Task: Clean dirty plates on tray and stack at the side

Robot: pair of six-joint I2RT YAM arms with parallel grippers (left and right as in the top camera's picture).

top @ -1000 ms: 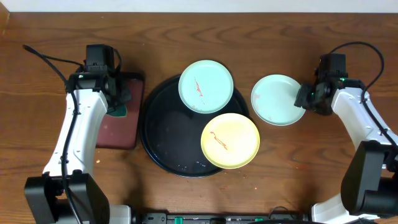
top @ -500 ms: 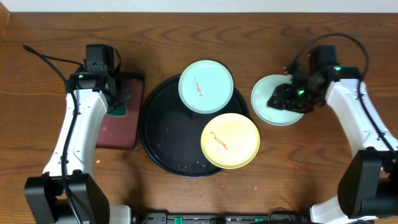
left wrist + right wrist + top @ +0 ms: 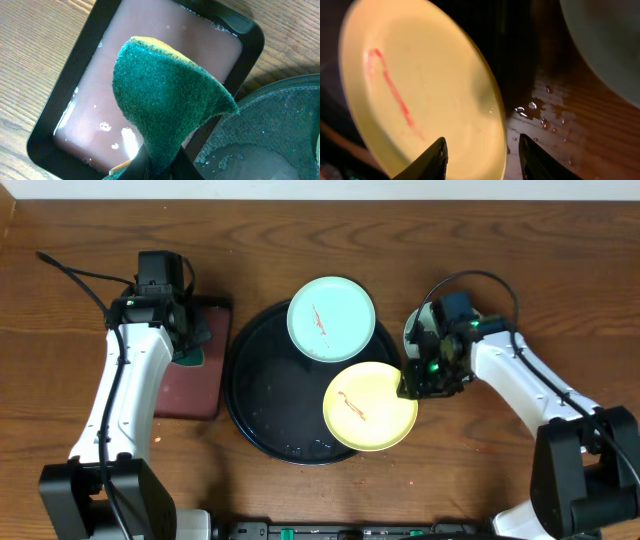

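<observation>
The round black tray (image 3: 255,395) holds a mint-green plate (image 3: 331,318) with a red smear at its back rim and a pale yellow plate (image 3: 362,412) with a red smear at its front right. A second mint-green plate (image 3: 415,342) lies on the bare wood right of the tray, mostly hidden by my right arm. My right gripper (image 3: 412,385) is open, its fingers straddling the yellow plate's right rim (image 3: 485,125). My left gripper (image 3: 190,340) is shut on a green sponge (image 3: 165,105) over the rectangular tray (image 3: 80,75).
The rectangular black-rimmed tray (image 3: 190,390) with a maroon, wet inside lies left of the round tray. Water drops (image 3: 535,107) sit on the wood beside the yellow plate. Cables run over both arms.
My right gripper has moved left from the mint-green plate on the wood, over it, down to the yellow plate's right rim. The left arm has not moved.
</observation>
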